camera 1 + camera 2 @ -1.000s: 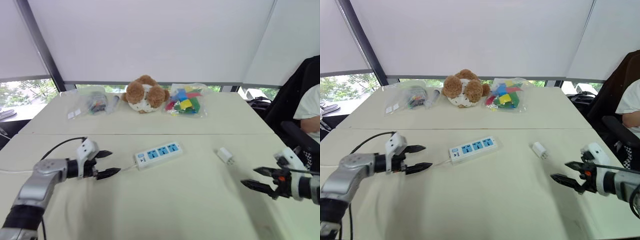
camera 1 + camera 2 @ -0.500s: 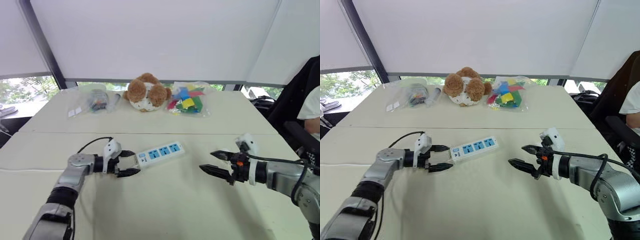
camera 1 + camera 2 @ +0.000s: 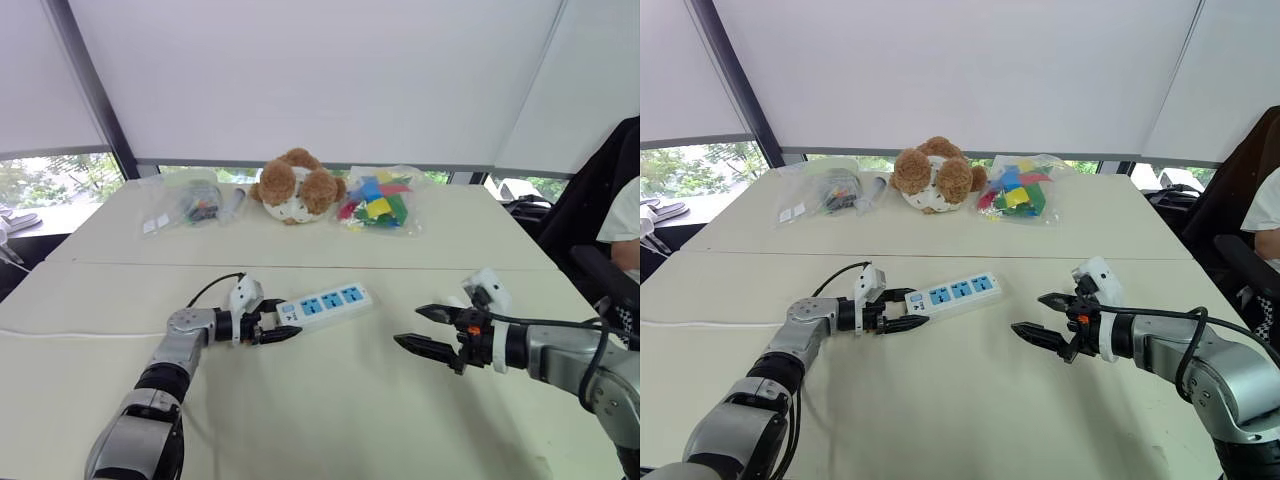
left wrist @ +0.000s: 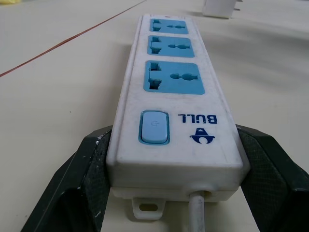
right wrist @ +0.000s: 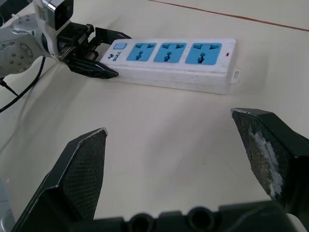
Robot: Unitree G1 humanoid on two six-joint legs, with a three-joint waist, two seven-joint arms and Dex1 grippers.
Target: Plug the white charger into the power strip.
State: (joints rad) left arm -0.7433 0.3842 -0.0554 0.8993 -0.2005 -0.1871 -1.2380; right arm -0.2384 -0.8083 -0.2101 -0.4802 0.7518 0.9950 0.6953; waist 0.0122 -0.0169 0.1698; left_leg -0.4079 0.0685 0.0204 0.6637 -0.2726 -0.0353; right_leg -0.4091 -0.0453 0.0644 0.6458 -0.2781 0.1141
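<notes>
The power strip [image 3: 325,303] lies flat on the table, a long white bar with three blue socket panels, its switch end toward my left arm. My left gripper [image 3: 283,320] is shut on that switch end; in the left wrist view one black finger [image 4: 82,183] presses each side of the strip [image 4: 174,87]. The white charger [image 4: 217,7] shows as a small white block past the strip's far end. My right gripper [image 3: 408,327] hovers open to the right of the strip, nothing between its fingers [image 5: 82,169].
A brown teddy bear [image 3: 293,186], a bag of coloured blocks [image 3: 375,200] and a clear bag of small items [image 3: 190,203] sit on the far table. A person sits at the right edge [image 3: 625,225]. The strip's thin white cord [image 3: 80,335] runs left.
My left gripper moved right to the strip's switch end and shut on it. My right gripper came in from the right edge toward the middle and stayed open.
</notes>
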